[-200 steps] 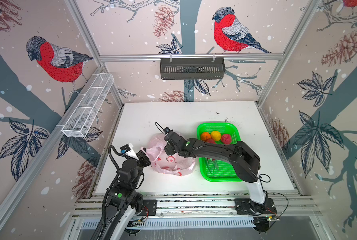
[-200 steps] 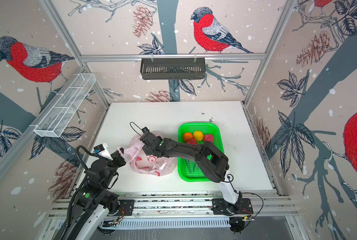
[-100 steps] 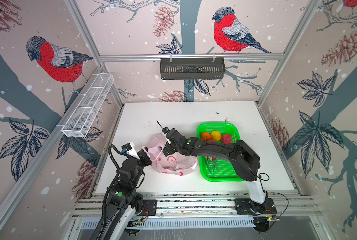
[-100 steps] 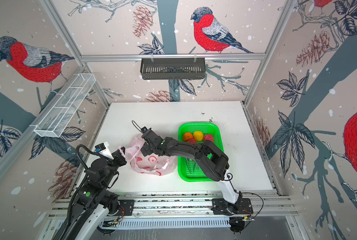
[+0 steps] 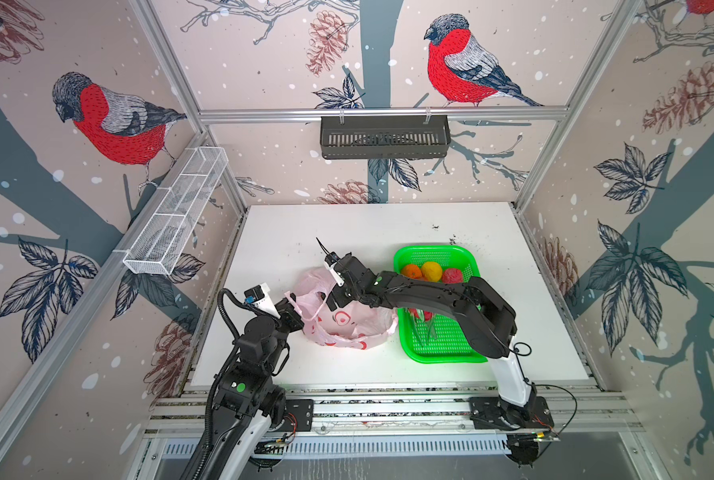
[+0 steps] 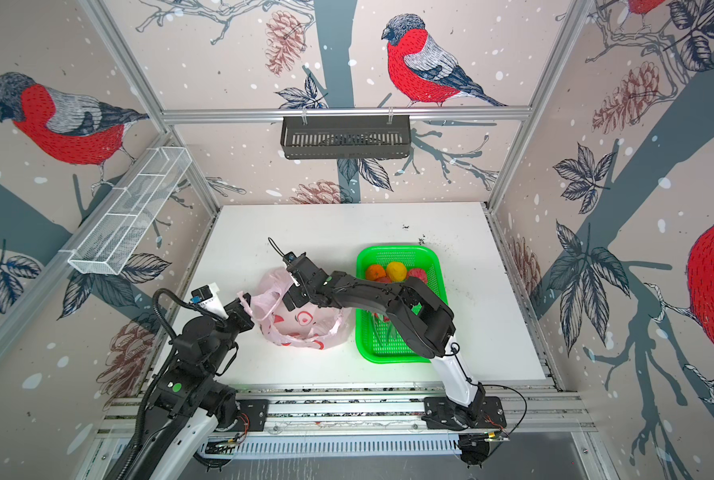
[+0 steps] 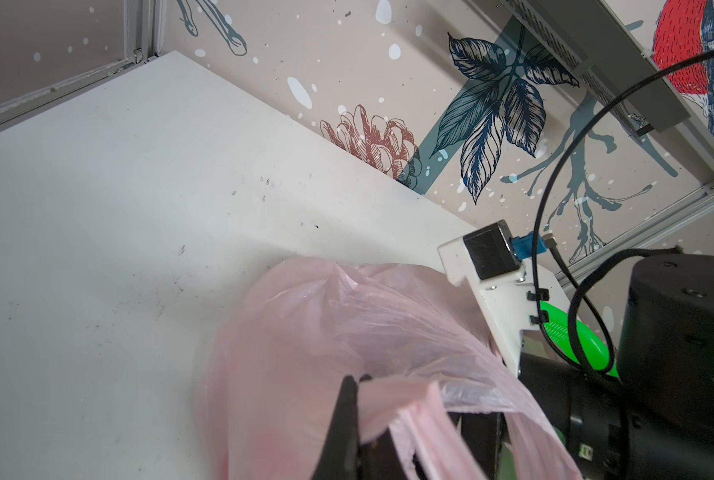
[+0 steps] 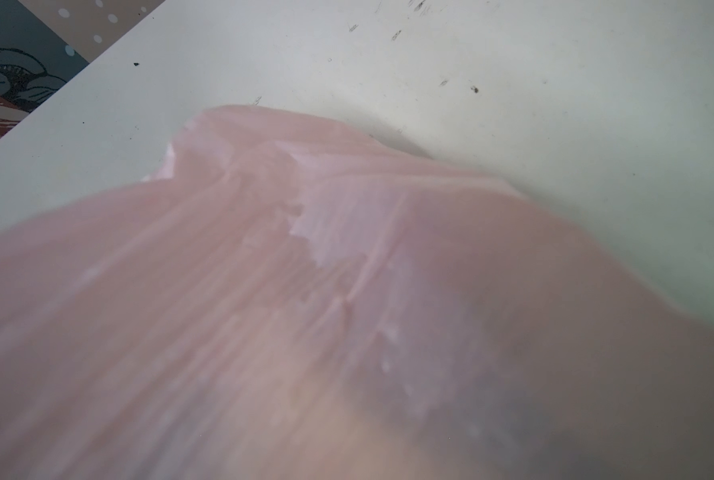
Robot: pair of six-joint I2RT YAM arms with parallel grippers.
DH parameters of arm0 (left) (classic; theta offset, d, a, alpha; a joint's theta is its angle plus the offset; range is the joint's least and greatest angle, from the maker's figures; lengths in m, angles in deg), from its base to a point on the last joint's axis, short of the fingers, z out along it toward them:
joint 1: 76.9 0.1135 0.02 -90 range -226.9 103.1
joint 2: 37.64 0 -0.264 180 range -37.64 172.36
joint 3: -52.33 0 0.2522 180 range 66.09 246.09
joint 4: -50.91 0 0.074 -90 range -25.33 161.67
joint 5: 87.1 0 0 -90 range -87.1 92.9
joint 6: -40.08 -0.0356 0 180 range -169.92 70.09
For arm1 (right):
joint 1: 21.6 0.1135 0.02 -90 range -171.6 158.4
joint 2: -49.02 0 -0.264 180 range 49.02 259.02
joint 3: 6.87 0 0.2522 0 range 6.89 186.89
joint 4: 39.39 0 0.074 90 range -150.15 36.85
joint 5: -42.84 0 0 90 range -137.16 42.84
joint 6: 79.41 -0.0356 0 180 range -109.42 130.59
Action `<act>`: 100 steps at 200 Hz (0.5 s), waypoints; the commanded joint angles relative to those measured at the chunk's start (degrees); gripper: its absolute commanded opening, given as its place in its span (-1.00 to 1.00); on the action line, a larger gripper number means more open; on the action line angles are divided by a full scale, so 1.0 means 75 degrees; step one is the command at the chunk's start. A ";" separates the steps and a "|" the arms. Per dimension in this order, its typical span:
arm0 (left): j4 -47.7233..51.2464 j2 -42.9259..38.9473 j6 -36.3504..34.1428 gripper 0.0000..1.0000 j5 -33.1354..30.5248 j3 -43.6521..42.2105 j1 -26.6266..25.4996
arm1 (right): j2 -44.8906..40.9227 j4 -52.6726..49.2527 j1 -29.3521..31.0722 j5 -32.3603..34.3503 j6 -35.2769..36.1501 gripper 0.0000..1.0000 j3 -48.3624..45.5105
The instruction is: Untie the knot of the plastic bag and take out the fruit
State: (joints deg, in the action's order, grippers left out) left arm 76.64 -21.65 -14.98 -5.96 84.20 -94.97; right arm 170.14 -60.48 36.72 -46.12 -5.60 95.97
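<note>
While the left gripper [image 7: 358, 380] pinches the pink plastic bag's [image 5: 349, 328] handle [image 7: 401, 399], the right gripper [image 5: 331, 299] hangs over its red-printed side. How wide its jaws stand cannot be told.

Pink bag [image 6: 305, 322] just beside green tray [image 6: 397, 249] holding fruit [image 6: 396, 270].

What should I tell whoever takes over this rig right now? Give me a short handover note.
Left claw: shut on a handle of the plastic bag.
Right claw: in the bag's mouth; jaws hidden, open or shut unclear.
Done: no knot shows and the mouth gapes; orange, yellow citrus and red fruit lie in the green tray, dragon fruit there too, partly under the right arm.
Left: check the bag for any fruit inside; its inside is hidden.
</note>
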 commanded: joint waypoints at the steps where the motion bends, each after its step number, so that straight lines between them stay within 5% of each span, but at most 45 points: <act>1: -0.0467 0.0036 -0.0041 -1.00 0.0052 -0.0009 0.0001 | 0.0077 -0.0019 -0.0007 -0.0127 0.0004 0.97 0.0086; 100: -0.0611 0.0118 -0.0041 -1.00 0.0134 -0.0107 -0.0003 | -0.0191 -0.0374 0.0475 0.0280 -0.0359 0.81 -0.0060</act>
State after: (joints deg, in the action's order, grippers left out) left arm 74.85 -20.67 -15.39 -5.70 83.67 -94.97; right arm 169.90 -62.23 39.08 -45.14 -6.17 96.10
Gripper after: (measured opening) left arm 0.048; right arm 0.908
